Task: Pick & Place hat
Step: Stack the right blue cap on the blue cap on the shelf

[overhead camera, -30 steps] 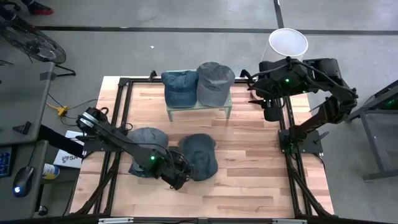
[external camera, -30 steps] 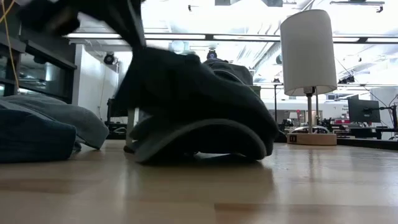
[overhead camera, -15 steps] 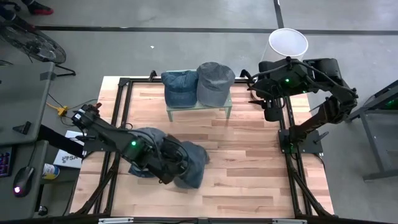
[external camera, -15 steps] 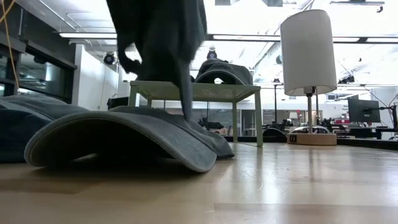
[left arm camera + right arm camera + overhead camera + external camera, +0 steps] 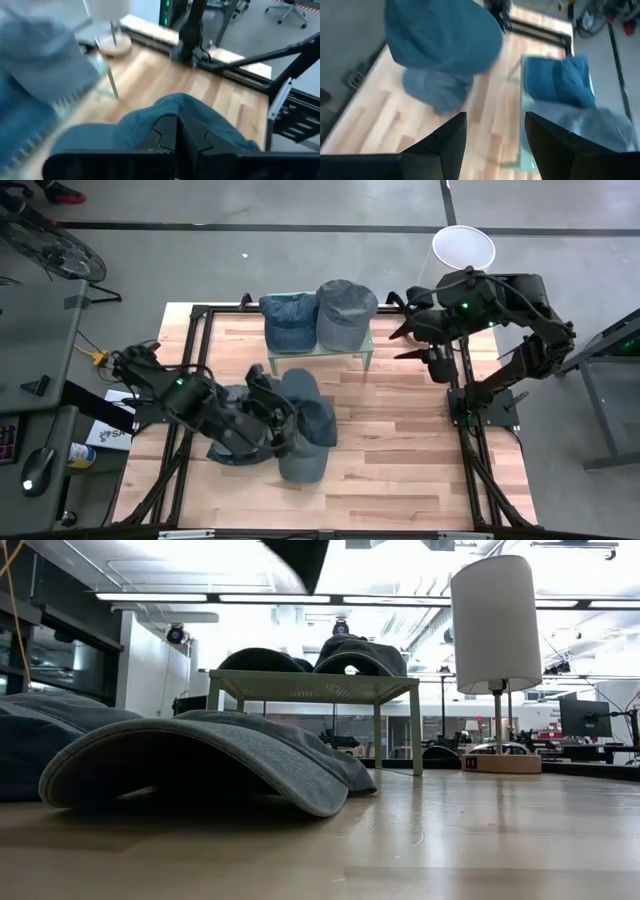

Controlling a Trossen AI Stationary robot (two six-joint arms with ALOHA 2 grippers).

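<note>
Left end effector (image 5: 283,423): I see it clenched on the blue hat (image 5: 303,420), holding it above the tabletop (image 5: 400,450), forward of the small stand (image 5: 366,350).
Right end effector (image 5: 408,330): fingers spread, holding nothing, at the tabletop's far right edge.
Other hats: one grey hat (image 5: 232,402) on the tabletop beneath my left arm, another beneath the held hat; two more (image 5: 318,314) on the stand.
Writing: I can read none.

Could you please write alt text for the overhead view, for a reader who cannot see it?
The left end effector holds a blue hat above a wooden table. Two more hats sit on a small stand; the right end effector waits open nearby.
</note>
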